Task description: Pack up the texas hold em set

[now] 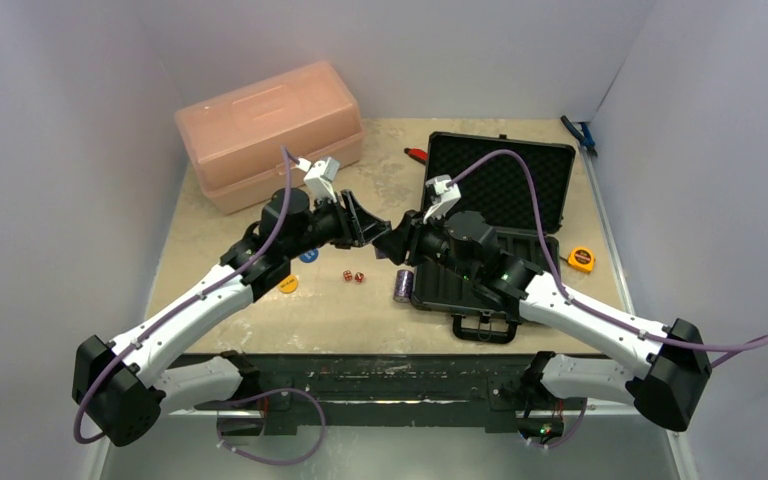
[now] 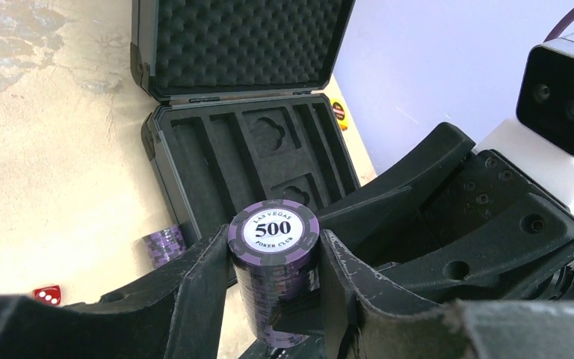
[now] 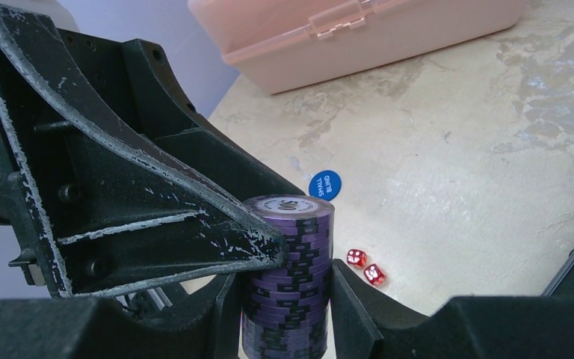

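The black briefcase [image 1: 500, 205] lies open at the right, foam slots showing in the left wrist view [image 2: 254, 149]. My left gripper [image 1: 373, 230] and right gripper [image 1: 394, 246] meet above the table's middle. Both are shut on one upright purple chip stack [image 2: 273, 232], marked 500, which also shows in the right wrist view [image 3: 291, 247]. The left fingers [image 2: 202, 292] press its upper part and the right fingers [image 3: 347, 299] its lower part. A second purple chip stack [image 1: 403, 285] lies on its side by the case. Two red dice [image 1: 353, 276] and an orange disc [image 1: 288, 284] lie on the table.
A pink plastic box [image 1: 270, 130] stands at the back left. A blue "small blind" disc [image 1: 308, 255] lies near the dice. A yellow tape measure [image 1: 581, 259] sits right of the case. A red-handled tool [image 1: 416, 154] and a blue tool [image 1: 580, 133] lie at the back.
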### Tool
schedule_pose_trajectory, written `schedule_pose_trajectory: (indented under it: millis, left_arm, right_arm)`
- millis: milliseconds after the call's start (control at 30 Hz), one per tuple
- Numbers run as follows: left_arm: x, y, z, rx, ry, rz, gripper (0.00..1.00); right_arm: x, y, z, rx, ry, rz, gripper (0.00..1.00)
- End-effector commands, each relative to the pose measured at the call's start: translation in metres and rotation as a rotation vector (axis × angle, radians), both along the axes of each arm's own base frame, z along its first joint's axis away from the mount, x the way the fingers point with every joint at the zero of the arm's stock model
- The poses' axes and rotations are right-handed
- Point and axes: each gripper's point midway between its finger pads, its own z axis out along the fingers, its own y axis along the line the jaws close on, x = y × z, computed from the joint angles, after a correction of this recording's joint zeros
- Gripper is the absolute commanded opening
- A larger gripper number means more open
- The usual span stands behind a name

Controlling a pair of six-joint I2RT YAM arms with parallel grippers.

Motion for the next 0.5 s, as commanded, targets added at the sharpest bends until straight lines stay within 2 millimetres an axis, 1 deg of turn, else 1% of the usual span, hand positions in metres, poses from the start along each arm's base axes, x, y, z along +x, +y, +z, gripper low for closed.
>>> schedule_pose_trajectory:
  millis: [0, 33, 133, 167, 333, 467]
  left_arm:
    - [0.002, -0.007, 0.016, -0.029, -0.038, -0.006, 0.06]
    - [0.002, -0.007, 0.016, -0.029, -0.038, -0.003, 0.00]
    - [0.002, -0.006, 0.016, -0.031, -0.035, 0.002, 0.00]
    - [0.002, -0.007, 0.016, -0.031, -0.036, 0.001, 0.00]
    - [0.002, -0.004, 0.017, -0.033, -0.033, 0.010, 0.00]
    - [0.001, -0.001, 0.013, -0.030, -0.026, 0.028, 0.00]
  right_arm:
    - [0.009, 0.007, 0.077, 0.181, -0.132, -0.017, 0.00]
    - [0.009, 0.007, 0.076, 0.179, -0.129, -0.019, 0.00]
    - [0.009, 0.007, 0.073, 0.172, -0.120, -0.020, 0.00]
    - [0.009, 0.008, 0.072, 0.168, -0.115, -0.019, 0.03]
    - [0.006, 0.006, 0.065, 0.170, -0.095, -0.016, 0.29]
    - [0.003, 0.006, 0.059, 0.162, -0.086, -0.003, 0.45]
